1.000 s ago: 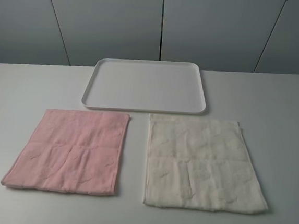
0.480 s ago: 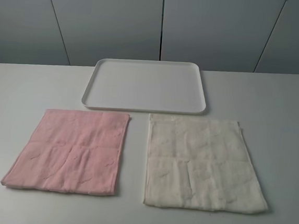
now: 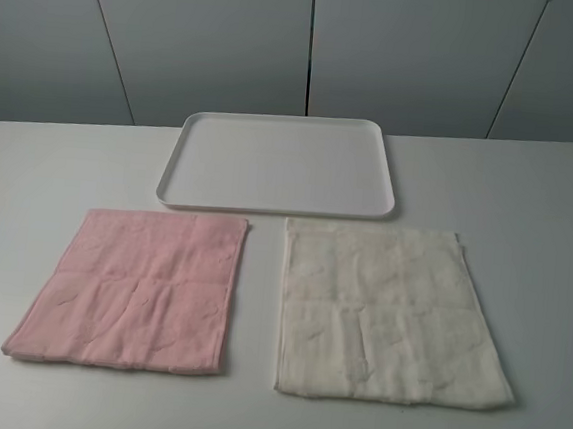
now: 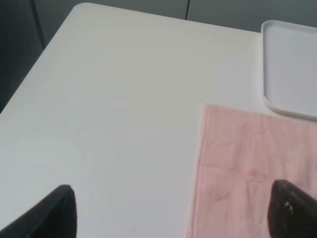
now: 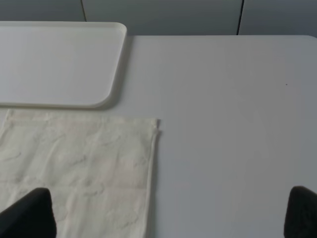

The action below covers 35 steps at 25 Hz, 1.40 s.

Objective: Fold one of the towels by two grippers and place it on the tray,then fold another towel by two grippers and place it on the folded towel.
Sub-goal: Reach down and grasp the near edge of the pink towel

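Observation:
A pink towel (image 3: 134, 289) lies flat on the white table (image 3: 49, 174) at the left front. A cream towel (image 3: 388, 312) lies flat at the right front. An empty white tray (image 3: 281, 164) sits behind both, touching neither. Neither arm shows in the exterior high view. In the left wrist view my left gripper (image 4: 176, 218) is open and empty, its dark fingertips (image 4: 62, 213) wide apart above the pink towel's (image 4: 247, 168) outer edge. In the right wrist view my right gripper (image 5: 163, 218) is open and empty over the cream towel's (image 5: 79, 168) outer edge.
The tray's corner shows in the left wrist view (image 4: 290, 64) and in the right wrist view (image 5: 59, 64). The table's left edge (image 4: 34, 64) drops off near the left gripper. Grey wall panels (image 3: 311, 46) stand behind the table.

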### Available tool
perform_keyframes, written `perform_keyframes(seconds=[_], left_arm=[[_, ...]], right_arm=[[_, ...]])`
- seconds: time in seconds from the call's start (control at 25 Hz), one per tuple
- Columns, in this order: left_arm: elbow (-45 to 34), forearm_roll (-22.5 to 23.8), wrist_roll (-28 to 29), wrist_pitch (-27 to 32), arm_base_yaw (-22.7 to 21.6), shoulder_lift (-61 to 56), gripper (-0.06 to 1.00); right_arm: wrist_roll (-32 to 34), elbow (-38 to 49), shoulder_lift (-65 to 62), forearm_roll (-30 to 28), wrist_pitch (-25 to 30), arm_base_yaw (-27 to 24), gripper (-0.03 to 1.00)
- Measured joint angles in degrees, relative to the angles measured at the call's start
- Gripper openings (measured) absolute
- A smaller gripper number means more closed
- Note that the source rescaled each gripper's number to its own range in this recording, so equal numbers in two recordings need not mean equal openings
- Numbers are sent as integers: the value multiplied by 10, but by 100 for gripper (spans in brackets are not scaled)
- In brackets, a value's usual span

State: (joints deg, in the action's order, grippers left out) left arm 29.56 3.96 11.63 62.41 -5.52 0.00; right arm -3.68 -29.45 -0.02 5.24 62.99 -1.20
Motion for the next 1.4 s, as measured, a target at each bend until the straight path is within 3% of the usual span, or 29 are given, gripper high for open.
perform_keyframes(seconds=[1.2,1.4], left_arm=[[0,0,-1,0,0,0,100],[9,0,-63,0,0,1,100]], right_arm=[[8,0,0,48,0,0,100],[4,-4,11,54,18,0,100]])
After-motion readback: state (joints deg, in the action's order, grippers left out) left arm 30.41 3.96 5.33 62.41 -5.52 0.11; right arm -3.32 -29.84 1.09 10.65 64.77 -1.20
